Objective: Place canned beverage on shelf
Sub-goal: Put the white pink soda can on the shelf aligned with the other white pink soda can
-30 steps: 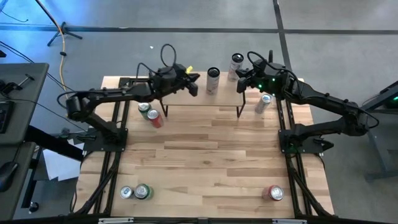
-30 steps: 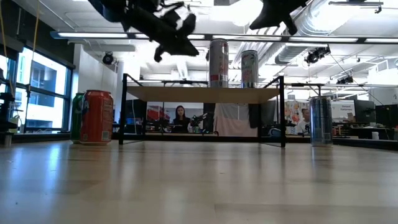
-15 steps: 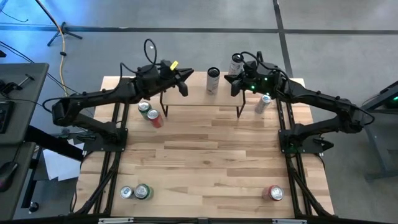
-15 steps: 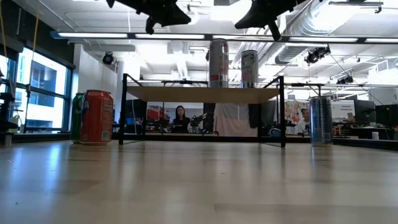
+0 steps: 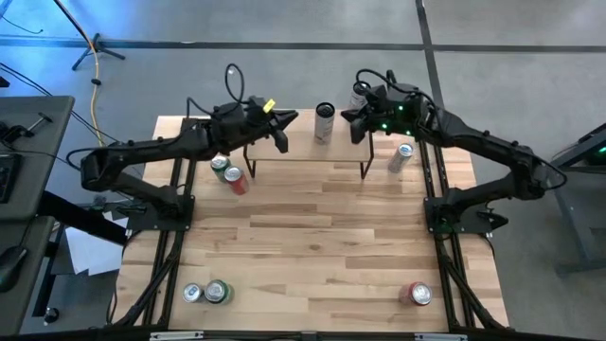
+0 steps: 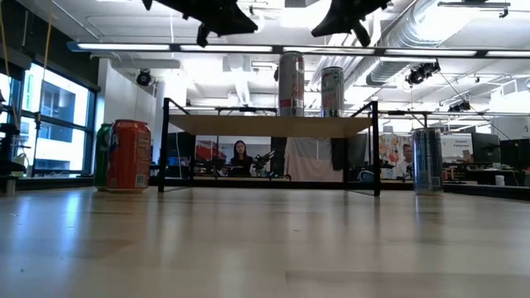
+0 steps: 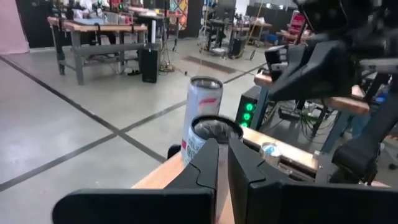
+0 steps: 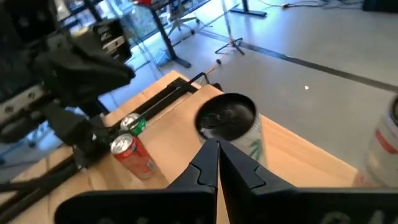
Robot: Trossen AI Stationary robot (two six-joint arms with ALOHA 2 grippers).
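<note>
Two cans [image 5: 325,122] beyond closed jaws.

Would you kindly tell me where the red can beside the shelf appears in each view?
High view: red can, left of the shelf.
Low view: far left.
Left wrist view: not in it.
Right wrist view: beside the green can, at.
Landmark: that green can.
</note>
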